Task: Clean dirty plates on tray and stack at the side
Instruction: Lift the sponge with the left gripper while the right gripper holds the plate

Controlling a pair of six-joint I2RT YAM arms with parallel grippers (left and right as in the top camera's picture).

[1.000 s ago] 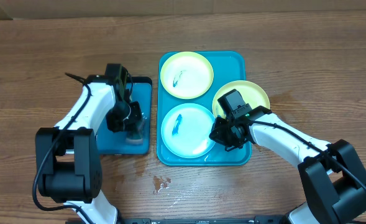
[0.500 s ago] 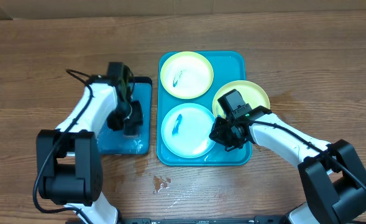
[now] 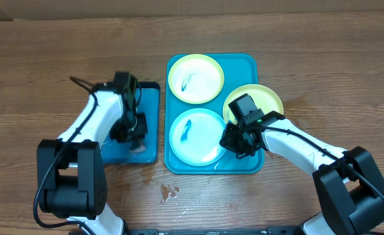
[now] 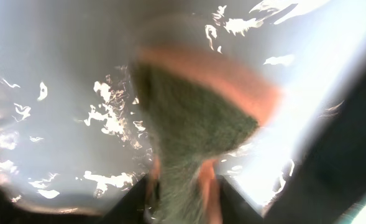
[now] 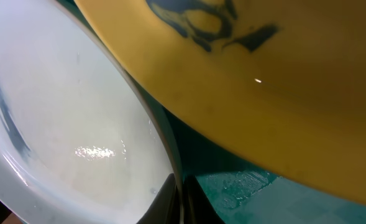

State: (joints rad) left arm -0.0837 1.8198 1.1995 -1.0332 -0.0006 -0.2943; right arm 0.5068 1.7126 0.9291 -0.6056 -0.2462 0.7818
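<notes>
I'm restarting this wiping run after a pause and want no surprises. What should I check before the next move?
1. The left gripper holds the green-and-orange sponge: cannot tell, the wrist view is blurred.
2. The pale teal-rimmed round plate is clean: not ok, it has a blue smear.
3. The far yellow-green-rimmed plate is clean: not ok, it has a blue smear.
4. The third yellow-green plate lies flat inside the bright teal plastic tray: not ok, it overhangs the right rim.
5. The right gripper grips a plate: cannot tell; it sits at the pale plate's edge.
</notes>
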